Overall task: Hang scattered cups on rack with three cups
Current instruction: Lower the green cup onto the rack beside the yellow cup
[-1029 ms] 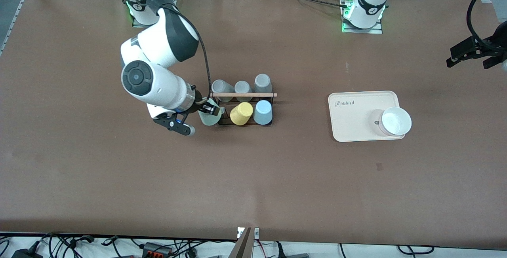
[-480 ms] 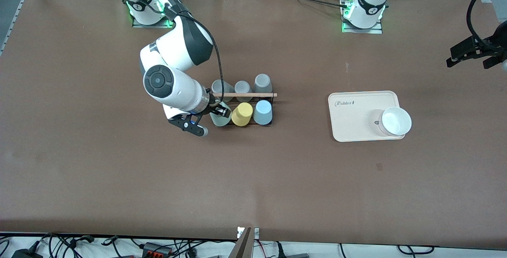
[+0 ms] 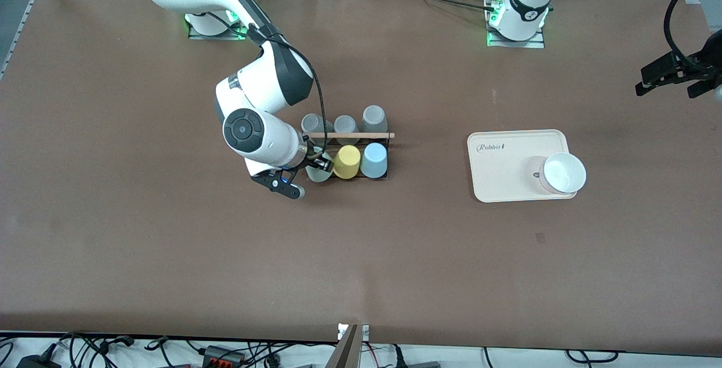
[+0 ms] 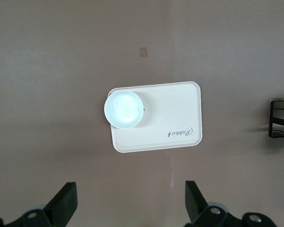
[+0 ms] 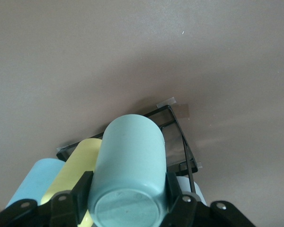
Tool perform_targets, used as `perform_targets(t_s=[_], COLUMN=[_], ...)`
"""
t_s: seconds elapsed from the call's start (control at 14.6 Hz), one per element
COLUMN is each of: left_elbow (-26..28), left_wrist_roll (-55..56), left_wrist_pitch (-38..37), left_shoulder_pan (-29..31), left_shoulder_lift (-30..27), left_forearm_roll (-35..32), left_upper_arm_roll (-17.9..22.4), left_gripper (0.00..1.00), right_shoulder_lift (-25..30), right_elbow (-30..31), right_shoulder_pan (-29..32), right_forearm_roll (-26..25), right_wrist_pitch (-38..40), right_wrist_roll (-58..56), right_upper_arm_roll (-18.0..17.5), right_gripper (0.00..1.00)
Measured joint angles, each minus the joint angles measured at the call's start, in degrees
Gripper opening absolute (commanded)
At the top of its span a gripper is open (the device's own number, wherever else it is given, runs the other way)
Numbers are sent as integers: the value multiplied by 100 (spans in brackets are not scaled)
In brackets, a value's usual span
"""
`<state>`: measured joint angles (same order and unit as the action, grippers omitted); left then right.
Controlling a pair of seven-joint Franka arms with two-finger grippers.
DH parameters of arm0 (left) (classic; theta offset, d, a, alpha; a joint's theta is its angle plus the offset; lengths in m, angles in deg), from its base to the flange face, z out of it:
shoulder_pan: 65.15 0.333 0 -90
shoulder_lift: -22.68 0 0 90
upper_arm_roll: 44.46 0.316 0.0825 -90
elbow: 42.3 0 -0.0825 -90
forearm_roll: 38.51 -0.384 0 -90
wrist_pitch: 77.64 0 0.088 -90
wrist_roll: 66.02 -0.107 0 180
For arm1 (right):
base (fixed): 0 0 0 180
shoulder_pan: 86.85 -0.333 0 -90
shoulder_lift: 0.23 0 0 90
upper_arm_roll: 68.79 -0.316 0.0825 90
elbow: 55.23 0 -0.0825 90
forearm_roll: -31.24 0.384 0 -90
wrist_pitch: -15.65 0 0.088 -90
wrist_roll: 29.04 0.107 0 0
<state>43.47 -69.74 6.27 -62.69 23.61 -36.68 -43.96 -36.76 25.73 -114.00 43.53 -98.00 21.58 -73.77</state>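
Mint cup: clamped between the fingers of the right gripper, held over the right arm's end of the rack.
Neighbours: yellow cup just beside it, blue cup next; three grey cups farther from the camera.
Left gripper: waiting with fingers spread, above the cream tray and white bowl.
Surface: brown table.

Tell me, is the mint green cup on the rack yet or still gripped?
Still gripped: the right gripper is shut on the mint green cup, base-up over the rack beside the yellow cup. Whether it is seated: cannot tell.
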Motion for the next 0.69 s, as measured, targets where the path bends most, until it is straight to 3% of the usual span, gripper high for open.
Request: perform_targets(t_s=[0.69], left_elbow=[2], left_wrist_roll=[0], left_wrist_pitch=[-7], left_shoulder_pan=[0], left_shoulder_lift=[0], left_forearm_roll=[0], left_upper_arm_roll=[0], left_gripper=[100], right_shoulder_lift=[-216], right_elbow=[-18], right_shoulder_pan=[-67], right_forearm_roll=[13], right_wrist_pitch=[-23], right_wrist_roll=[20], right_upper_arm_roll=[-1], right_gripper=[30])
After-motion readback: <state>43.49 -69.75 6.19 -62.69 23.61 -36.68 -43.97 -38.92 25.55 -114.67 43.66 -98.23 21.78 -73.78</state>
